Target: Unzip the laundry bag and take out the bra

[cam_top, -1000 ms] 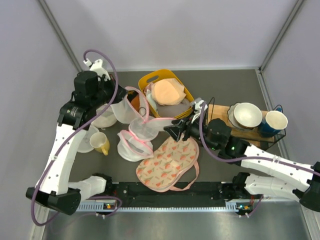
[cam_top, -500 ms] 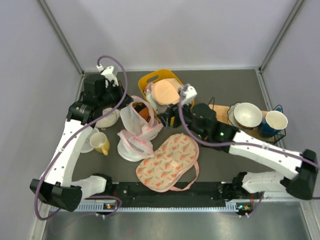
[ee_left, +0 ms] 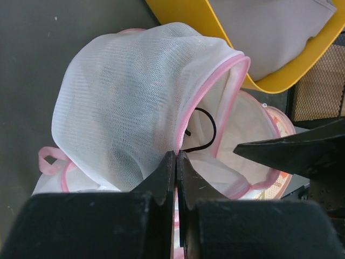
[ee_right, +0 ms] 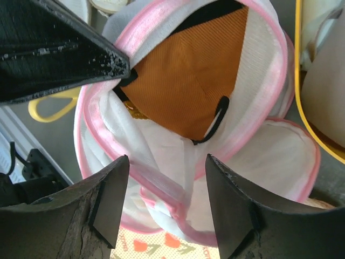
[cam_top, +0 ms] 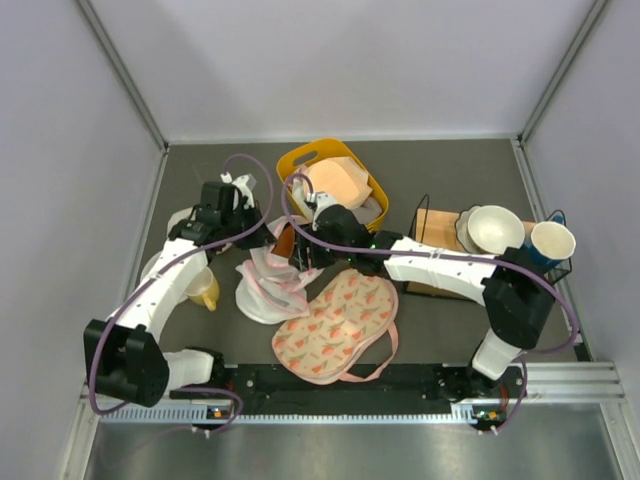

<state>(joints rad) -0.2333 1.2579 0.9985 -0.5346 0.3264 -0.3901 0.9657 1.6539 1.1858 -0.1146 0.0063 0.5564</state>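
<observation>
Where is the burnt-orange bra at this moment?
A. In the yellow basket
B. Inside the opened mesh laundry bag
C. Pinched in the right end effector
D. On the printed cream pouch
B: the right wrist view shows the bra lying inside the pink-zippered mouth of the laundry bag, while the right end effector is open in front of it and grips nothing.

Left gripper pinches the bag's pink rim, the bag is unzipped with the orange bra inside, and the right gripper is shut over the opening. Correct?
Not quite. The right gripper is open, not shut: the right wrist view shows its fingers spread wide over the opening. The rest holds: the left gripper pinches the pink rim of the bag, which is unzipped, with the bra inside.
</observation>
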